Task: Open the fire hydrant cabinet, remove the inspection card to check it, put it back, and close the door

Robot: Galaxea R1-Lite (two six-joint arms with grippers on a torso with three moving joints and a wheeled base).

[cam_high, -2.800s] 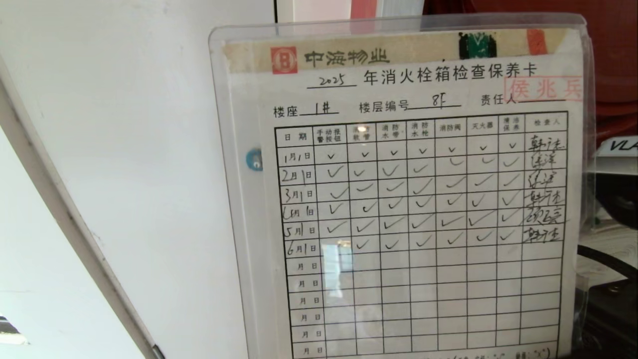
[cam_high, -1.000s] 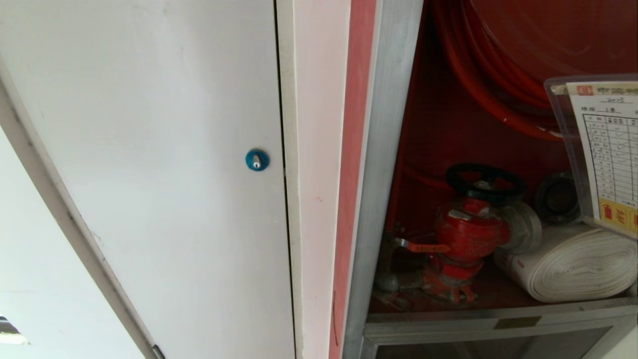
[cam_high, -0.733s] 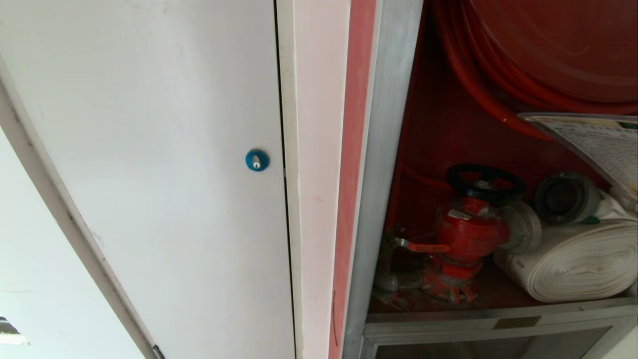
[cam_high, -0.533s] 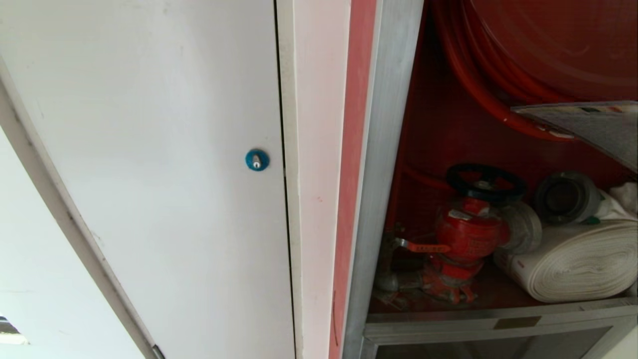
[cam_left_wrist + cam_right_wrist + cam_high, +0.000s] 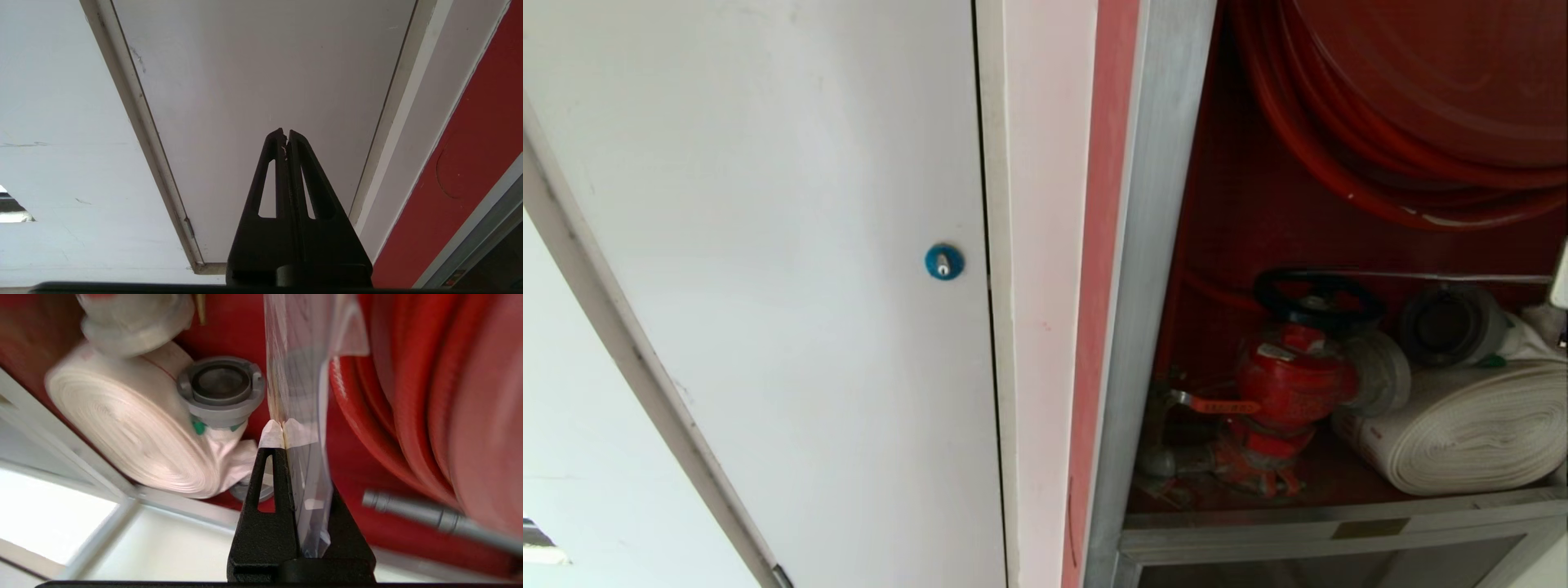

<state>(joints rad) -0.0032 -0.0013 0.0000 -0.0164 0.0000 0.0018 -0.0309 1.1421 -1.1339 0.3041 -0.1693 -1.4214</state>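
Observation:
The fire hydrant cabinet (image 5: 1152, 245) stands open, its red interior showing a red hose reel (image 5: 1405, 106) and a red valve (image 5: 1290, 384). My right gripper (image 5: 282, 428) is shut on the inspection card (image 5: 302, 355), a printed sheet in a clear sleeve, and holds it inside the cabinet between the reel and the hose coupling. In the head view the inspection card (image 5: 1421, 277) shows only as a thin level edge above the valve wheel. My left gripper (image 5: 286, 134) is shut on nothing, parked facing the white door. The cabinet's glass door is out of view.
A plain white door with a blue round lock (image 5: 944, 262) fills the left. A rolled white hose (image 5: 1462, 433) with a grey coupling (image 5: 220, 386) lies on the cabinet floor. A metal rod (image 5: 429, 516) runs beside the coiled red hose (image 5: 429, 396).
The card has left the front of the head camera, swung right into the cabinet, tipped from upright to edge-on and sunk to just above the valve wheel. The left arm has not moved.

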